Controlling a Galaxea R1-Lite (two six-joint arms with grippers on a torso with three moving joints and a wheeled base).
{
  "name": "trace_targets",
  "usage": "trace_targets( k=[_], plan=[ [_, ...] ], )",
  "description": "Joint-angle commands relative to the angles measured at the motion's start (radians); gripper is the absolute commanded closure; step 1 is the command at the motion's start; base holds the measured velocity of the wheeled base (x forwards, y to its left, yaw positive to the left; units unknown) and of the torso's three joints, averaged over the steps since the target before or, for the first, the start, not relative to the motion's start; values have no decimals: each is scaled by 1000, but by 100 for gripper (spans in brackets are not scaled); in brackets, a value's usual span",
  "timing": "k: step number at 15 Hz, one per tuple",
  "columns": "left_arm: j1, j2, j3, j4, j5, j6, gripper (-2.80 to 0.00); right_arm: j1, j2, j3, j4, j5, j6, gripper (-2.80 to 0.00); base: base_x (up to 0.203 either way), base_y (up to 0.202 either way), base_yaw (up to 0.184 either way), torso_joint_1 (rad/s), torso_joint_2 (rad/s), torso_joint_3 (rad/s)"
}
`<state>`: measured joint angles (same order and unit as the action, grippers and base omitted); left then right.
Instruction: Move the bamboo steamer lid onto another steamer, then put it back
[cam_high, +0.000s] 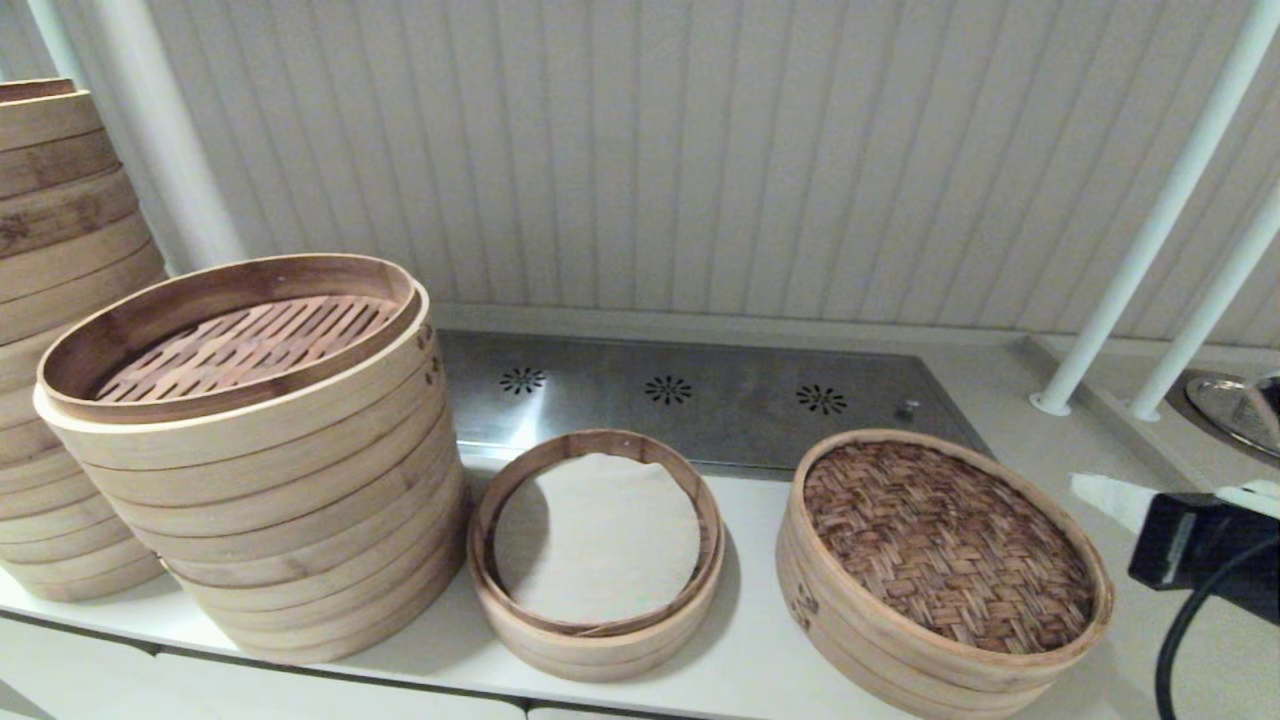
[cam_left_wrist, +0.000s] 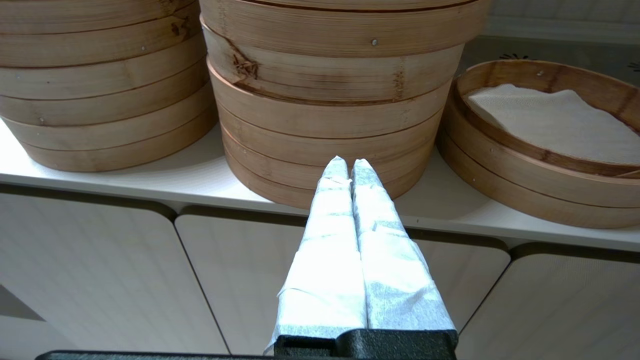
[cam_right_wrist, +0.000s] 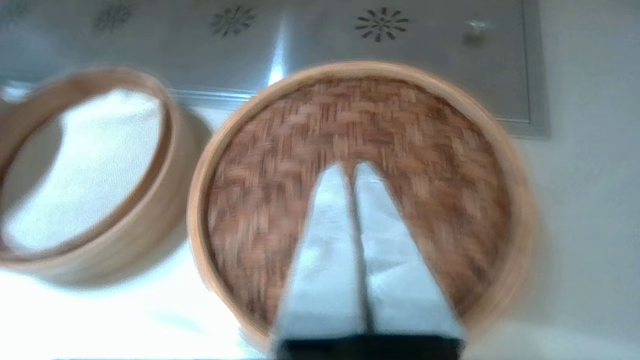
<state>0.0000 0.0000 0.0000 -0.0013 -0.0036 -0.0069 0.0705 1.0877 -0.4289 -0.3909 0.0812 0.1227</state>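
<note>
The bamboo steamer lid (cam_high: 945, 545), a brown woven panel in a pale hoop, rests on a low basket at the counter's front right. To its left stands another steamer (cam_high: 597, 545) with a white liner on its floor, uncovered. My right gripper (cam_high: 1088, 490) comes in from the right edge, close to the lid's right rim. In the right wrist view its wrapped fingers are shut and empty, the gripper (cam_right_wrist: 350, 170) hovering over the lid (cam_right_wrist: 280, 165). My left gripper (cam_left_wrist: 350, 165) is shut and empty, low in front of the counter edge, out of the head view.
A stack of pale tiers with a slatted floor on top (cam_high: 250, 440) stands left of the lined steamer, and a taller stack (cam_high: 60, 330) is behind it. A steel panel with vent holes (cam_high: 690, 395) lies at the back. White poles (cam_high: 1150, 230) rise at the right.
</note>
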Motion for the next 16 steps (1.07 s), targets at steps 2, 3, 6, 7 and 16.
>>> trace_targets(
  k=[2, 3, 6, 7, 16],
  plan=[
    [0, 0, 0, 0, -1, 1, 0, -14, -323, 11, 194, -44, -20, 0, 0, 0, 0, 0, 0, 0],
    [1, 0, 0, 0, 1, 1, 0, -17, -402, 26, 252, -63, -27, 0, 0, 0, 0, 0, 0, 0],
    [0, 0, 0, 0, 1, 1, 0, -36, -634, 74, 433, -100, -42, 0, 0, 0, 0, 0, 0, 0],
    [0, 0, 0, 0, 1, 1, 0, -50, -707, 88, 505, -110, -48, 0, 0, 0, 0, 0, 0, 0],
    [0, 0, 0, 0, -1, 1, 0, -74, -1087, 361, 520, -118, -145, 0, 0, 0, 0, 0, 0, 0]
  ],
)
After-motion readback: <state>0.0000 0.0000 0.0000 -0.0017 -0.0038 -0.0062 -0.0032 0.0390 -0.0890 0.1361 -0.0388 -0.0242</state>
